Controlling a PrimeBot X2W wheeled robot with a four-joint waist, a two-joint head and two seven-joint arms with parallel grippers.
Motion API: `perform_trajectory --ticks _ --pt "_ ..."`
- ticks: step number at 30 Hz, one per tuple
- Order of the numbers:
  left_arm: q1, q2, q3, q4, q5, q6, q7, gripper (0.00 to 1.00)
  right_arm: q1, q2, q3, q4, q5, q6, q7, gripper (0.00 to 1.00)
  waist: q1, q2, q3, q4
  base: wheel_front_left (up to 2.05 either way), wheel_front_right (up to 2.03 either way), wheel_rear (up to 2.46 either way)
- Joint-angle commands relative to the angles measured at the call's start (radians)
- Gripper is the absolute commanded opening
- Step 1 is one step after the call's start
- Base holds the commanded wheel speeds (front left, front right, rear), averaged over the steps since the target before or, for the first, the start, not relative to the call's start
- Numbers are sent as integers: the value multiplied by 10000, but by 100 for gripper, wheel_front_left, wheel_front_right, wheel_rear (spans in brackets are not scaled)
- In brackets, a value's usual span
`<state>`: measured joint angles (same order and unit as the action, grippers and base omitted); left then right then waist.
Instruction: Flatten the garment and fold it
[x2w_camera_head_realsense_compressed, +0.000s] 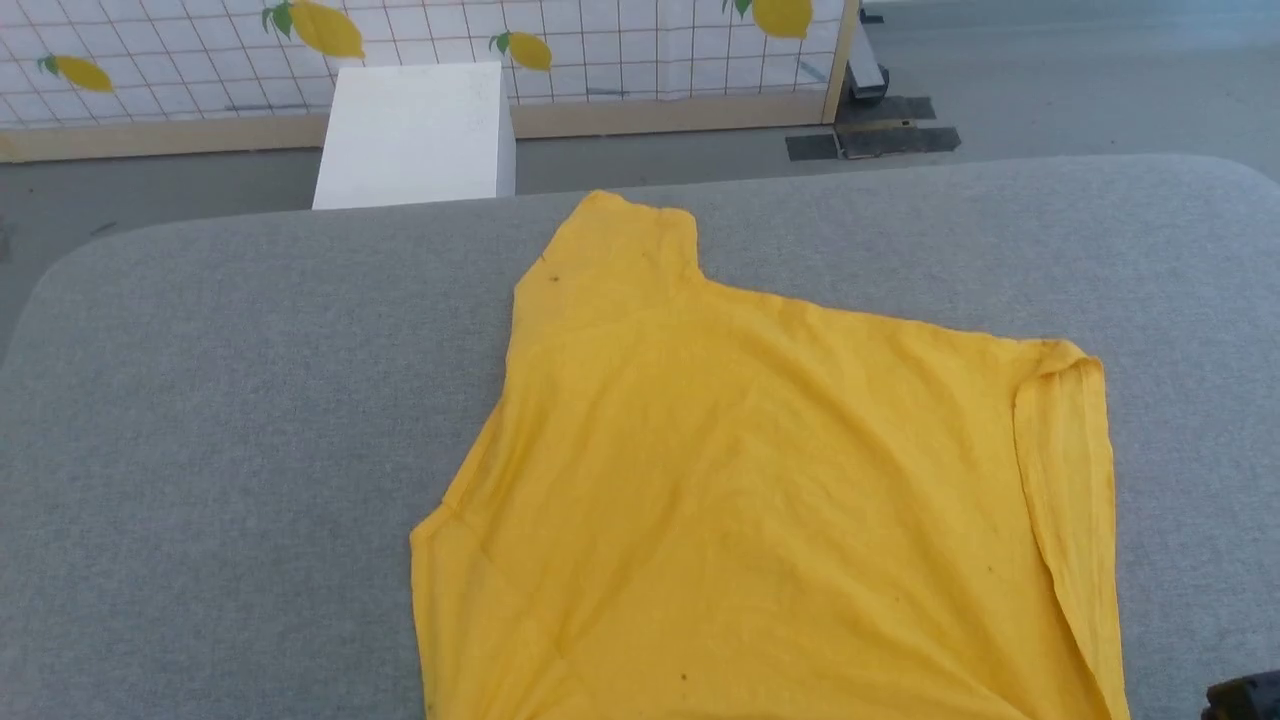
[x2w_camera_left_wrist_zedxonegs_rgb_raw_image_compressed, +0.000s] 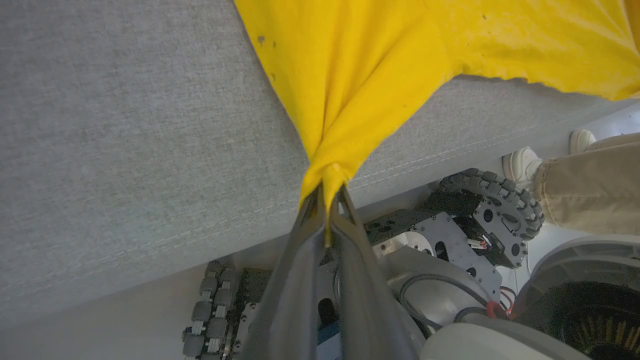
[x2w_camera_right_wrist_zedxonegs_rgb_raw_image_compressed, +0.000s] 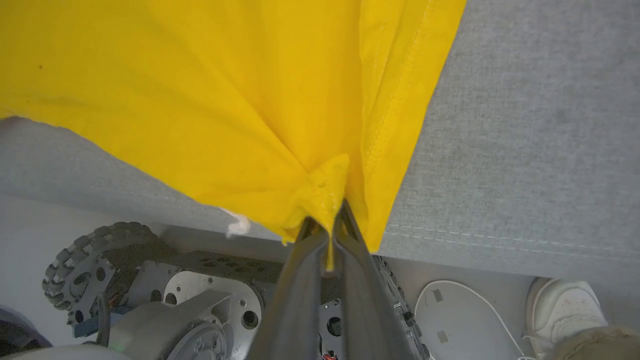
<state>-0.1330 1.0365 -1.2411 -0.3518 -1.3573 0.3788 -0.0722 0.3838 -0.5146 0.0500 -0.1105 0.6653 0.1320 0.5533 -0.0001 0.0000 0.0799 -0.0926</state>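
One broad grey fabric-covered tabletop (x2w_camera_head_realsense_compressed: 200, 400) takes up most of the head view, its rounded corners at the far left and far right. A bright yellow garment (x2w_camera_head_realsense_compressed: 750, 480) lies on it with a plain side up, right of centre and running off the near edge. One sleeve-like flap (x2w_camera_head_realsense_compressed: 610, 250) points toward the far edge, and a narrow strip (x2w_camera_head_realsense_compressed: 1070, 480) is folded over along the garment's right side.

Beyond the tabletop stands a white grid-patterned panel (x2w_camera_head_realsense_compressed: 650, 50) printed with lemons, and in front of it, left of centre, a white box (x2w_camera_head_realsense_compressed: 415, 135) on the grey floor (x2w_camera_head_realsense_compressed: 1050, 80).

Below the tabletop's near edge, the wrist views show the robot's wheeled base (x2w_camera_left_wrist_zedxonegs_rgb_raw_image_compressed: 450, 235), with a studded wheel (x2w_camera_left_wrist_zedxonegs_rgb_raw_image_compressed: 490, 200) on it. A person's tan trouser leg (x2w_camera_left_wrist_zedxonegs_rgb_raw_image_compressed: 590, 190) and a white shoe (x2w_camera_left_wrist_zedxonegs_rgb_raw_image_compressed: 520, 165) stand just beside it.

The left gripper (x2w_camera_left_wrist_zedxonegs_rgb_raw_image_compressed: 327, 192) has its dark fingers (x2w_camera_left_wrist_zedxonegs_rgb_raw_image_compressed: 300, 280) pressed together on a bunched near corner of the garment, just off the near edge. The right gripper (x2w_camera_right_wrist_zedxonegs_rgb_raw_image_compressed: 334, 212) has its fingers (x2w_camera_right_wrist_zedxonegs_rgb_raw_image_compressed: 300, 285) pinched in the same way on the other near corner, where a stitched hem shows. From each pinch the cloth fans out toward the tabletop. A small white scrap (x2w_camera_right_wrist_zedxonegs_rgb_raw_image_compressed: 236, 225) hangs at the garment's near edge, left of the right gripper in its wrist view.
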Motion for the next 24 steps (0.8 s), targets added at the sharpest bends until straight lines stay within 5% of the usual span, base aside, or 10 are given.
perform_trajectory --ticks 1,9,24 --pt "138 226 93 -112 -67 137 -101 0 182 -32 -133 -156 83 -13 52 0 1 0 -43 -8 0 0 0" --pt "-747 629 669 -521 1199 427 -904 0 -277 57 -510 -650 -356 -13 -614 0 1 0 323 -95 0 0 0" --pt "-4628 32 1574 577 4448 -645 -644 0 -3867 -340 -22 -205 -1141 -13 -2357 0 1 0 2648 -441 0 0 0"
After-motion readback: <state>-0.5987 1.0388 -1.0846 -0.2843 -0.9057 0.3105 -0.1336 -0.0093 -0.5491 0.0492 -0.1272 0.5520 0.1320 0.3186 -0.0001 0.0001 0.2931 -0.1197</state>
